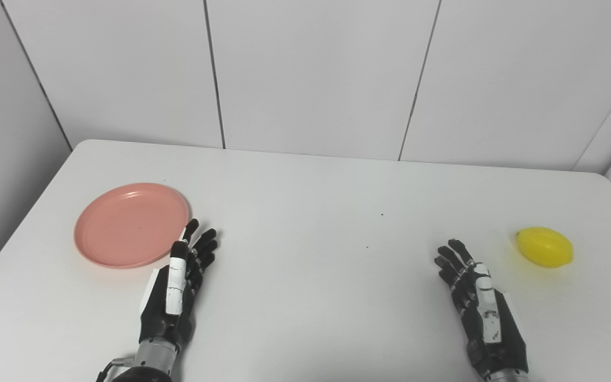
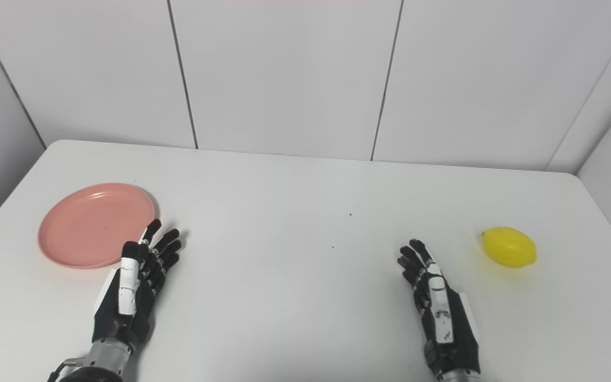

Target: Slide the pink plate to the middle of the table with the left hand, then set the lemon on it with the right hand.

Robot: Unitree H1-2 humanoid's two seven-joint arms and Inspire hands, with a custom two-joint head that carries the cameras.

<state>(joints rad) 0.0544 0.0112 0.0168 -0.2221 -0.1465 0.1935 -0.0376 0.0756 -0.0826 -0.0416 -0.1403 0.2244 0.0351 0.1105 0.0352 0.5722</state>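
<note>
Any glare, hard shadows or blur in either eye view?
Left eye view: even, diffuse light; only a soft shadow under the lemon and along the pink plate near rim; faint sheen on the plate's far rim. Right eye view: same, both hands sharp, left hand, right hand; no motion blur.

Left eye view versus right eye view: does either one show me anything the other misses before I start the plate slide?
Only the left eye view shows more of the wall on the table's left. Only the right eye view shows more of the wall on its right.

Both share the rest: the plate lies flat on the table's left, empty; the lemon lies at the right. The left hand is open, fingertips beside the plate's near rim. The right hand is open, apart from the lemon.
</note>
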